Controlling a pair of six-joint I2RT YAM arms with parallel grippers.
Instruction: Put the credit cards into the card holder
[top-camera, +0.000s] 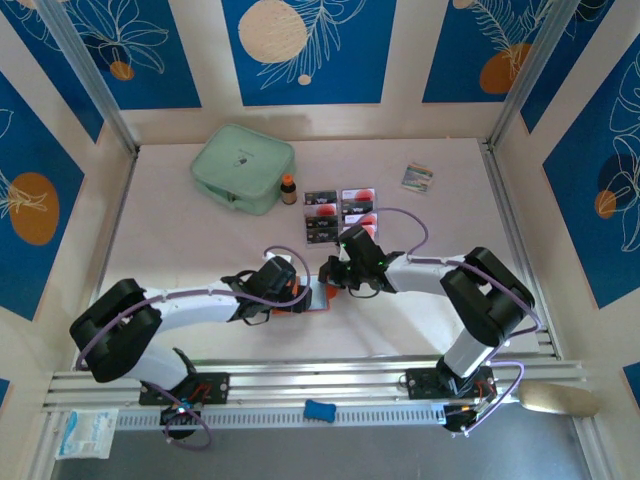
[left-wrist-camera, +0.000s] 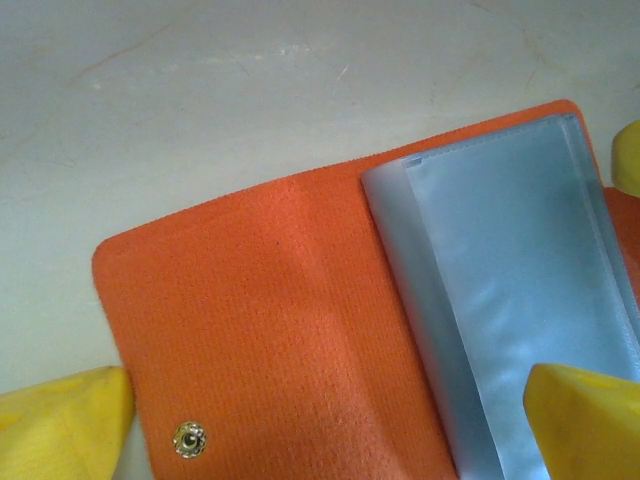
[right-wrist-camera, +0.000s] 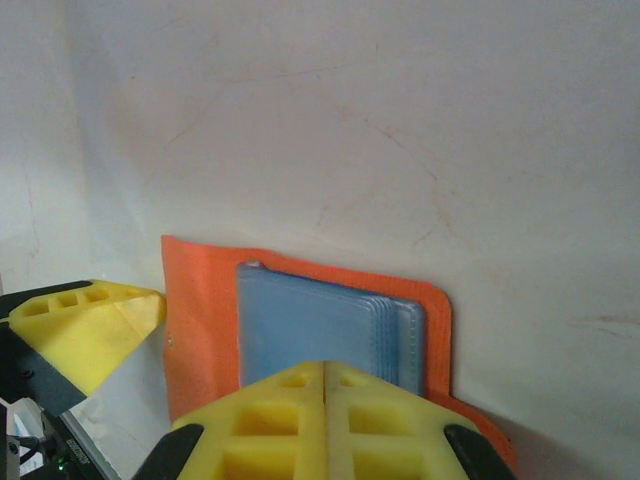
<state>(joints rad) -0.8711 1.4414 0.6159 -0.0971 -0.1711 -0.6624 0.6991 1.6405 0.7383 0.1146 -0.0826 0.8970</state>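
The printing on the credit cards (top-camera: 340, 213) is too small to read; only red round marks are showing on their black and pale faces. The mint-green pouch (top-camera: 243, 167) is carrying a small dark mark on its lid, and the multicoloured packet (top-camera: 418, 177) is showing coloured bands, neither of them legible.

The left arm is reaching forward and inward from its base, its forearm lying low over the table (top-camera: 450, 230) and its wrist pointing toward the right arm. The left gripper (left-wrist-camera: 330, 400) is standing wide apart, straddling the open card holder (left-wrist-camera: 270, 320). One yellow finger (left-wrist-camera: 60, 420) is sitting just beside the orange flap's outer edge, close to the metal snap button (left-wrist-camera: 189, 439). The other is overlapping the grey plastic sleeves (left-wrist-camera: 510, 290), though whether it is pressing on them cannot be told.

The right arm is bending at the elbow and reaching inward toward the left arm, its wrist tilting down. The right gripper (right-wrist-camera: 325, 372) is holding its two yellow fingers closed on the near edge of the card holder, with the stack of sleeves lying directly ahead of it. The holder is lying flat on the table between the two grippers.

The credit cards are lying in rows beyond the right gripper, apart from the holder. A small brown bottle (top-camera: 288, 189) is standing past them to the left, between cards and pouch.
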